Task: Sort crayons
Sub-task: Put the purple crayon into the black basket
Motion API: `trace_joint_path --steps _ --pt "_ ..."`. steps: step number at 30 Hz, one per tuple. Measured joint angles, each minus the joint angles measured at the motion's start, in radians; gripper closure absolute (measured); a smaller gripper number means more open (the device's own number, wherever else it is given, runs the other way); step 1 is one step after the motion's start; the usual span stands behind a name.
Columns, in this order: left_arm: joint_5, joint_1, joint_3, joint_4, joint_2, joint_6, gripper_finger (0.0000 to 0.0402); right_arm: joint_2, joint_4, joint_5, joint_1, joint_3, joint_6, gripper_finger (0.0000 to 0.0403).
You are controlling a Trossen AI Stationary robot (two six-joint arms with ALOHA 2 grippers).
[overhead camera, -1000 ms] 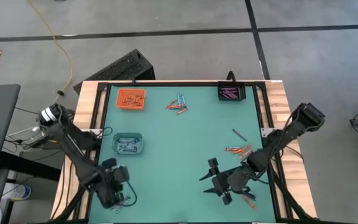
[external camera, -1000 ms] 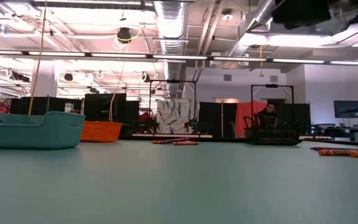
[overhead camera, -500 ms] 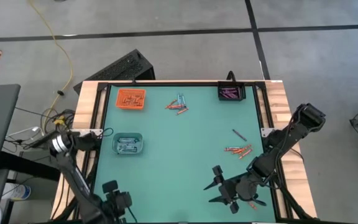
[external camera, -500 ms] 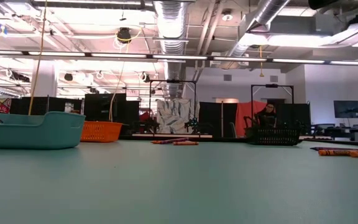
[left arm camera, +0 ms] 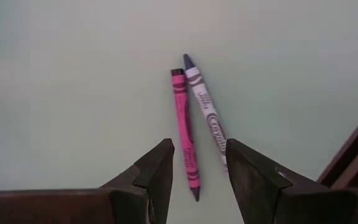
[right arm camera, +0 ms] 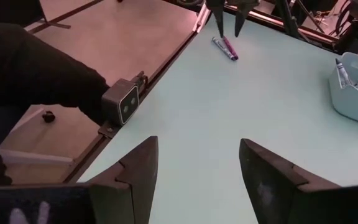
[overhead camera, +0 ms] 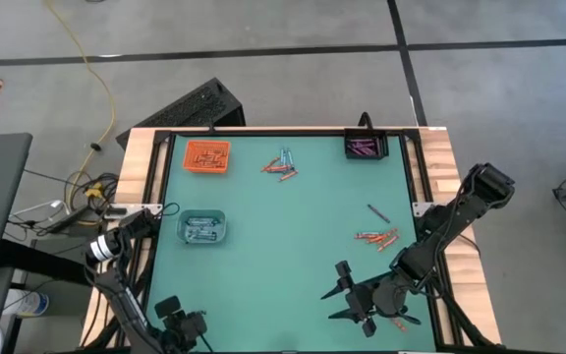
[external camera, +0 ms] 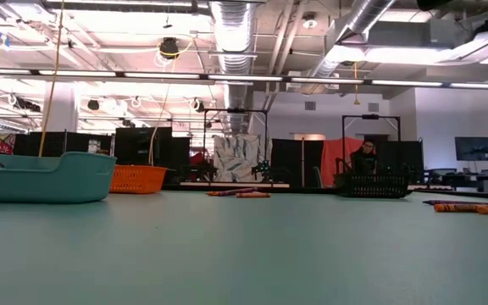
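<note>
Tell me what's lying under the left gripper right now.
Two crayons lie side by side on the green table below the open left gripper: a pink crayon and a white-wrapped crayon. The fingers cover nothing else.

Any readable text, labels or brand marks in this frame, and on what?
Script lettering on the wrapper of the white-wrapped crayon in the left wrist view: "Crayola".
Pink crayon beside it: dark wrapper markings only, no legible word.
Loose crayons on the table, and those in the orange tray, teal tray and black tray: too small to read.
</note>
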Motion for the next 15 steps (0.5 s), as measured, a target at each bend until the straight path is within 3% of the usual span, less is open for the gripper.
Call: trace_joint_path --steps 15 --pt "0.076 0.012 -0.133 0.074 -0.005 -0.012 0.0272 0.000 0.007 0.000 0.003 0.000 0.002 0.0185"
